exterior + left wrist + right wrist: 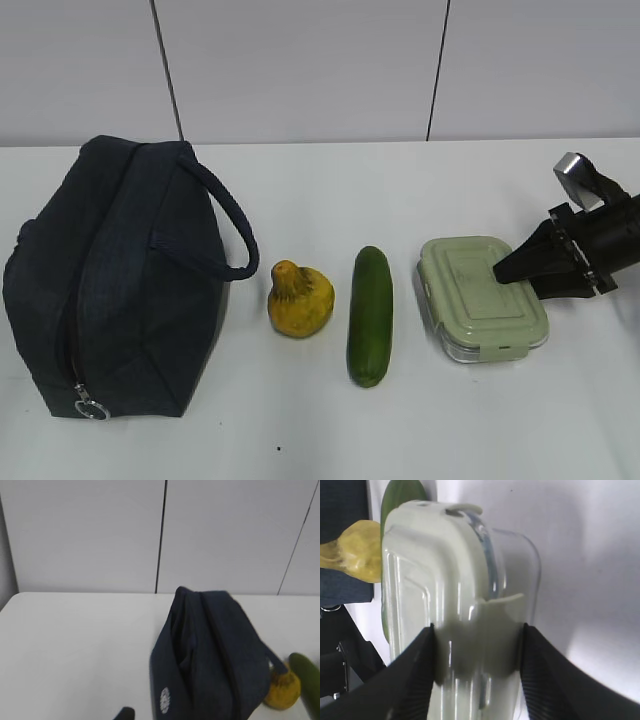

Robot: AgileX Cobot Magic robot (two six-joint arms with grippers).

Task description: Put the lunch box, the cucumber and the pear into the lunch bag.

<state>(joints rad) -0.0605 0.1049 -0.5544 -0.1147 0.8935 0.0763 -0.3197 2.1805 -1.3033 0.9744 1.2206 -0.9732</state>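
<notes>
White table [320, 440] carrying four items in a row from its left edge to its right edge. The bag [110, 280] lies on its side at the left edge, zipper running toward the near edge with the ring pull [90, 408] at the near end and the loop handle [225, 225] arching toward the pear [299, 299]. The pear sits just right of the bag, neck pointing away from the near edge. The cucumber [370, 315] lies beside it, apart from it, long axis running near to far. The box [480, 295], lid on, rests flat on the table right of the cucumber.

The right end effector [522, 265] reaches in from the right edge and overlaps the box's right side. In the right wrist view its two dark fingers [415, 680] pinch the box [445, 605] at its right side, so it is grasping the box; pear [355, 555] and cucumber [402, 492] show beyond.

Of the left end effector, only a dark tip [125, 713] shows at the bottom of the left wrist view, short of the bag [210, 655] and its white logo [165, 700]; whether it is released or clenched cannot be told.
</notes>
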